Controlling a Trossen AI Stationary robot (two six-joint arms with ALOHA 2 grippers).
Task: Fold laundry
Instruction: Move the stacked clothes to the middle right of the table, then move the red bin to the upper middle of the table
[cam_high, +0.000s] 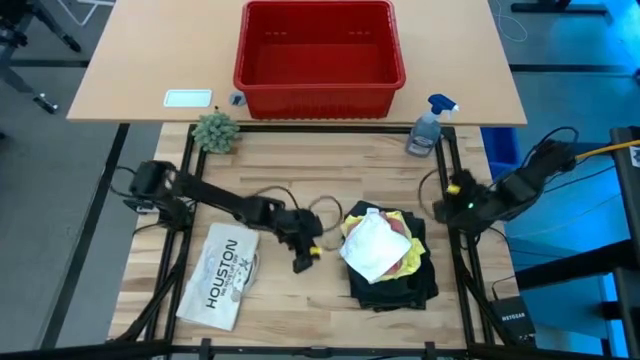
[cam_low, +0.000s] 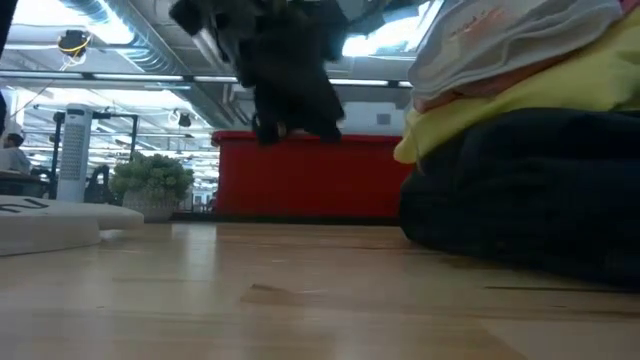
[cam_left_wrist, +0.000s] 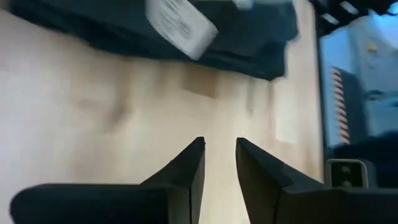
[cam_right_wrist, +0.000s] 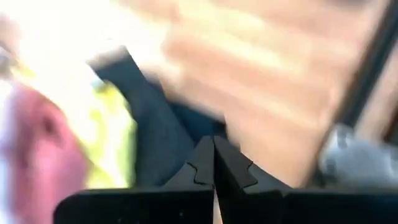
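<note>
White item (cam_high: 223, 276) printed "HOUSTON" (flat), left of laundry pile (cam_high: 388, 255)

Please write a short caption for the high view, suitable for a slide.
Folded laundry pile on the wooden table, left hand beside it, empty, right hand waiting at the table's edge.

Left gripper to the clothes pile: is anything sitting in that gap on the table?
Nothing visible. The left gripper hangs just beside the laundry pile, fingers slightly apart and empty, with only bare table between them in the left wrist view. The HOUSTON item lies on its far side, away from the pile.
</note>
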